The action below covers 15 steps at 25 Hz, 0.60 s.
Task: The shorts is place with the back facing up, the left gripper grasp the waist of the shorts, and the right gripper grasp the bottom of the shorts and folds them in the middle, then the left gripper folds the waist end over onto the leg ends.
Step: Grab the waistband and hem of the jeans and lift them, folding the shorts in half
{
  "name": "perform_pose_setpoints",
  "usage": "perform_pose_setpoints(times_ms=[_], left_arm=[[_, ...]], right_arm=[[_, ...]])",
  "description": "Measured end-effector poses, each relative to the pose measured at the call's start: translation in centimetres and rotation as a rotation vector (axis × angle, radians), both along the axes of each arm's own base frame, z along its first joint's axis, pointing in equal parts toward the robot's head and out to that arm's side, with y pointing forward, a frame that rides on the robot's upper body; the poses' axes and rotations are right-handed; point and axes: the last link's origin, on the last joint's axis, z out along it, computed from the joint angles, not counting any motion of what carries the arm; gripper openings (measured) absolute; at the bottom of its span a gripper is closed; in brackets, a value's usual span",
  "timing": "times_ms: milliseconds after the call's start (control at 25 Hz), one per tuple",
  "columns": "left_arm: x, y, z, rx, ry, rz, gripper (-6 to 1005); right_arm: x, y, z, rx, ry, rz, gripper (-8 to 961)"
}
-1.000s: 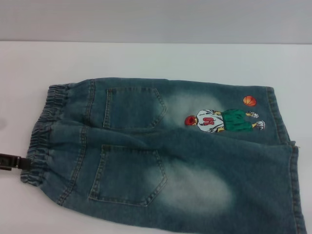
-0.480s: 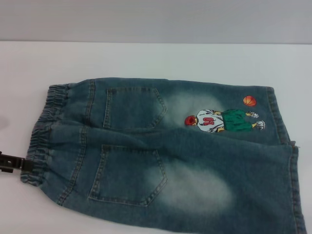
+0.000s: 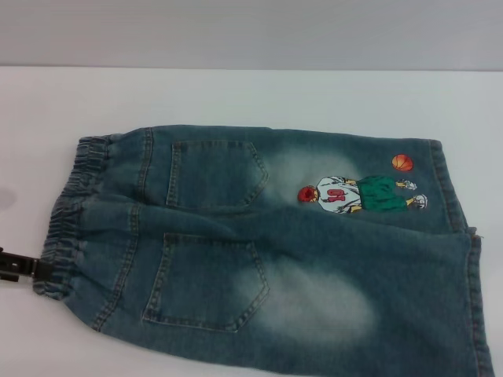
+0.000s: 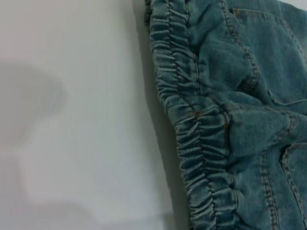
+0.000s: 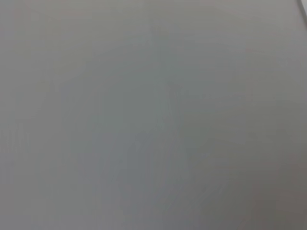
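The shorts (image 3: 267, 243) are lying flat on the white table (image 3: 236, 94), back up, long axis running across from the waist of the shorts (image 3: 67, 228) out to the leg hems (image 3: 471, 298). The left gripper (image 3: 20, 265) is sitting right at the near end of that ruffled waistband, touching or just beside it, so it's clearly the nearer arm, though I honestly can't tell whether its jaws are spread or pinching. The right gripper isn't showing anywhere, and the only writing is a blurry red number on the embroidered player (image 3: 357, 194), maybe "10".
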Motion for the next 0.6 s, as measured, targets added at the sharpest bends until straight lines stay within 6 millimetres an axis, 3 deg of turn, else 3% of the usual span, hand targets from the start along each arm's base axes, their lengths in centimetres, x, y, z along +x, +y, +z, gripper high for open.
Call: perform_pose_setpoints(times_ms=[600], left_arm=[[0.18, -0.26, -0.76, -0.025, -0.007, 0.004, 702]], right_arm=[[-0.11, -0.09, -0.16, 0.001, 0.001, 0.003, 554]])
